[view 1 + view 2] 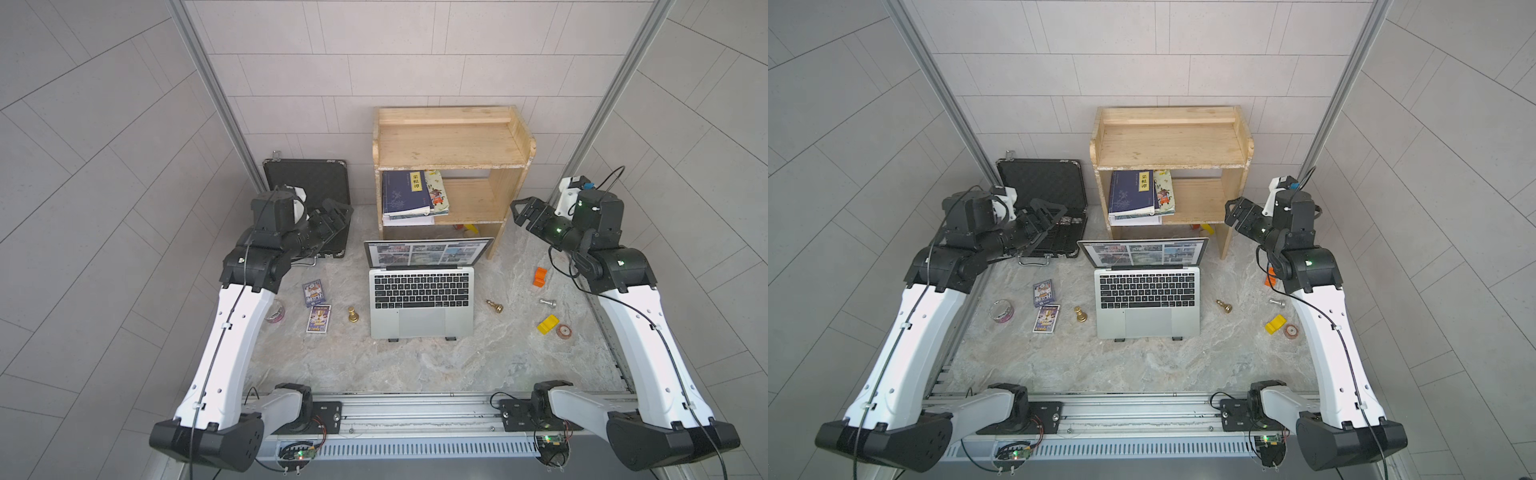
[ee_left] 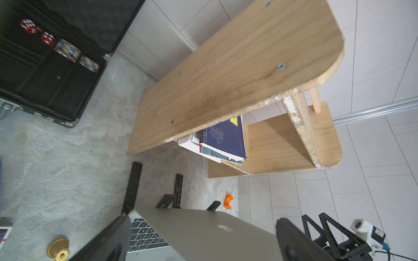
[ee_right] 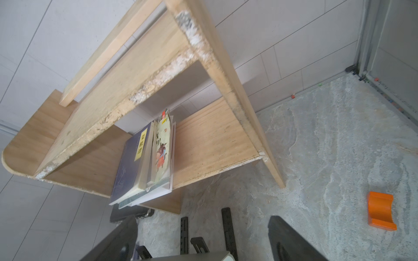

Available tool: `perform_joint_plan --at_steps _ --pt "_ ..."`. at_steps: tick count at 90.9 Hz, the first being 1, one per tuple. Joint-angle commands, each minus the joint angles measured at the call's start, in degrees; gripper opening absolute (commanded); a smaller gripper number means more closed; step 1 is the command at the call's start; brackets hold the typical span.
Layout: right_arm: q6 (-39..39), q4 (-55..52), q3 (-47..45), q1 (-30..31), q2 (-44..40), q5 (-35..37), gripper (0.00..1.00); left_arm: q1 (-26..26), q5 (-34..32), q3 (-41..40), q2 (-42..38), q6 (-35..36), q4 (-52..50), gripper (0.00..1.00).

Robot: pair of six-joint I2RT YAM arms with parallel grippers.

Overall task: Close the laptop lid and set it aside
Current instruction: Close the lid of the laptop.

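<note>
**A:** Marbled grey desk [image 1: 415, 365], tiled walls all round, and the laptop [image 1: 422, 299] sits between the two claws, a little nearer the robot than either, propped on a black stand [image 2: 133, 183].

**B:** And the laptop lid [image 1: 428, 253] is up, screen lit, leaning back toward the wooden shelf [image 1: 453, 141]. Nothing shut yet.

**A:** Left claw [image 1: 338, 222] hangs above the open briefcase [image 1: 307, 178], fingers spread wide and empty. Its wrist camera catches the lid's silver back and logo, so I'd say it's lined up from behind.

**B:** Right claw [image 1: 517, 214] mirrors it across the lid, just in front of the shelf's side panel. Fingers apart too, gripping nothing.

**A:** Makes sense to me: both raised about level with the lid's top edge and clear of it, placed to tip it forward and down.

**B:** Careful, though. That stand tilts the base, and a hard push could slide the whole thing.
</note>
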Motion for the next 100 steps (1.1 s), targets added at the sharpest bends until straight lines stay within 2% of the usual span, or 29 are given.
perform_joint_plan --at_steps 1,40,100 --pt "-3.62 -3.51 1.22 2.45 0.94 -0.45 0.92 -2.35 -0.91 2.08 0.95 0.64 -1.92 1.00" --pt "-7.97 -5.65 0.28 10.33 -0.15 3.17 0.91 -8.42 -6.47 0.76 -0.89 3.75 -3.99 1.00" --pt "-10.60 -6.15 -2.74 15.78 -1.85 8.53 0.91 -13.61 -13.68 -2.73 -3.14 8.51 -8.05 0.99"
